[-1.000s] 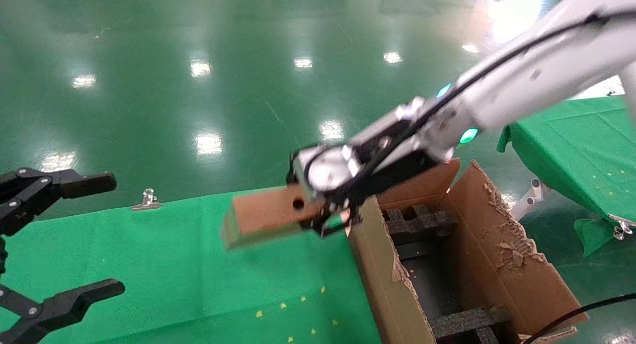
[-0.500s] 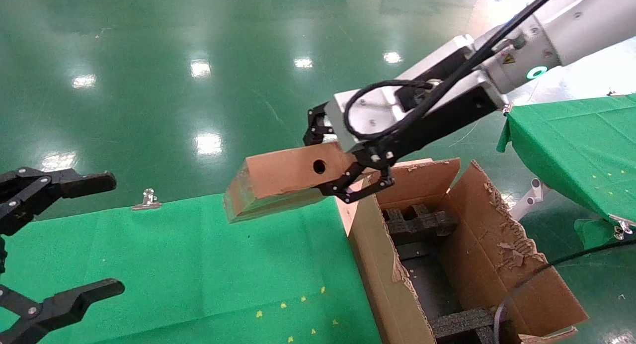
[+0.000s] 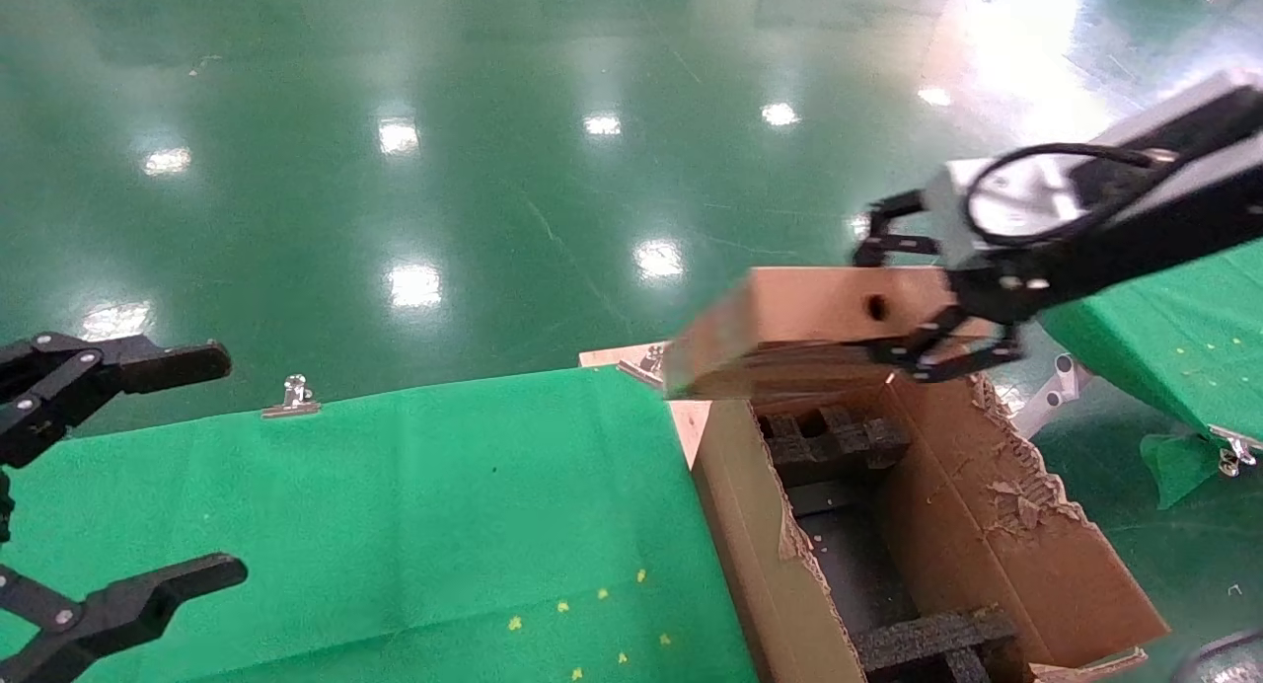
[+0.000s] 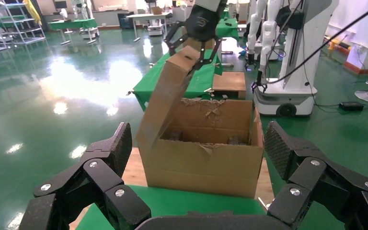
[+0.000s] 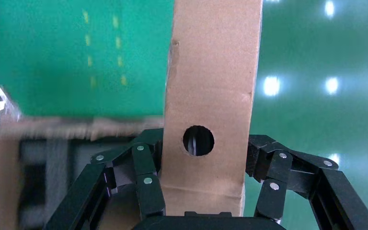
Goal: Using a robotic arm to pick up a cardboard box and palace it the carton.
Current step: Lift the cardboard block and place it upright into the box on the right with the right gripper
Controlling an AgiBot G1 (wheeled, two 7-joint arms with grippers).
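Nearest you on the left, your left gripper [image 3: 118, 476] hangs parked over the green table [image 3: 395, 505], its fingers spread wide with nothing between them; it is well apart from the work and plays no part here.

Next out, beside the table's right edge, stands the carton [image 3: 987, 525], open at the top, flaps ragged, with black foam blocks [image 3: 829, 436] showing inside at the far and near ends.

Farthest, over the carton's far end, your right gripper [image 3: 932, 328] has its fingers closed on one short end of the cardboard box [image 3: 789, 328], just beside the small round hole in its narrow side. The right wrist view shows the fingers [image 5: 146, 177] pressed against both broad faces of the box [image 5: 211, 96], so the grip looks firm.

The relation to watch: the box's long axis runs out from the jaws toward your left, steeply downward and crosswise to the carton's opening. Its free end overhangs the carton's left wall and the table's corner, while the held end sits above the opening. From the left wrist view the box [image 4: 165, 96] appears tilted, its free end dipping toward the carton's rim [image 4: 206, 143].

My judgement: before lowering, you need to carry the box farther right or turn it along the carton's length, or the free end may catch the left wall.
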